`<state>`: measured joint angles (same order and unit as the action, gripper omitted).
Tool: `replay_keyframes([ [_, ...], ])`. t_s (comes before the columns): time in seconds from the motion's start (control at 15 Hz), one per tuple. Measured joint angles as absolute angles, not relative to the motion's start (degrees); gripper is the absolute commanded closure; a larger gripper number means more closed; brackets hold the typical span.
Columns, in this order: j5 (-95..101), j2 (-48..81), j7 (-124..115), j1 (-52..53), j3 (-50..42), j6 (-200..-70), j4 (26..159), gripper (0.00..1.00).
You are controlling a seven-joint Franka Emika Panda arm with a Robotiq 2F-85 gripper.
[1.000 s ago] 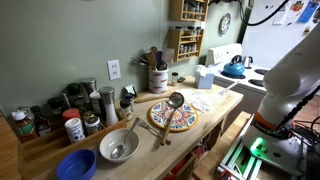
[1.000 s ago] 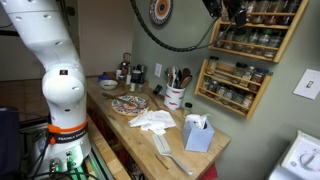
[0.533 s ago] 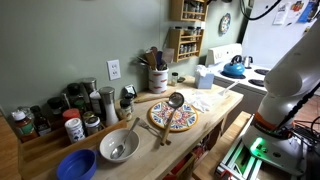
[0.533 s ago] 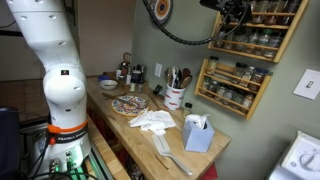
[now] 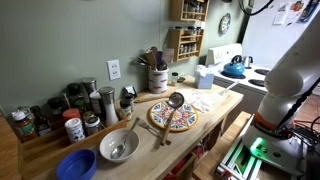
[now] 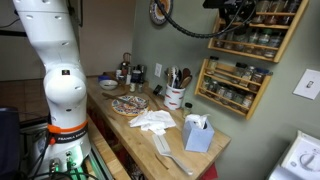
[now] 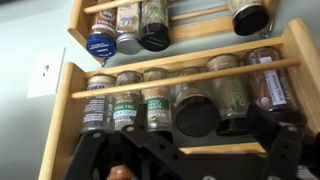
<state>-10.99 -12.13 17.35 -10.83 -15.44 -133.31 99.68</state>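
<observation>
Shifted slightly beside the wall spice rack (image 7: 303, 60), the hand (image 6: 241, 10) hangs released before herb-filled jars (image 7: 128, 100)

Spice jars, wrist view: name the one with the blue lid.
The leftmost jar on the upper rack; beside it stand a grey-lidded jar and a black-lidded jar.

Glossy white, rounded arm (image 6: 55, 55) ending in a matte black pincer (image 6: 238, 10).
</observation>
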Motion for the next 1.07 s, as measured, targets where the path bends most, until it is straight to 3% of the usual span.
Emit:
replay_keyframes([
  [1.07, -12.5, -5.7, 29.0, -9.6, -16.0, -128.6, 92.2, 0.00],
])
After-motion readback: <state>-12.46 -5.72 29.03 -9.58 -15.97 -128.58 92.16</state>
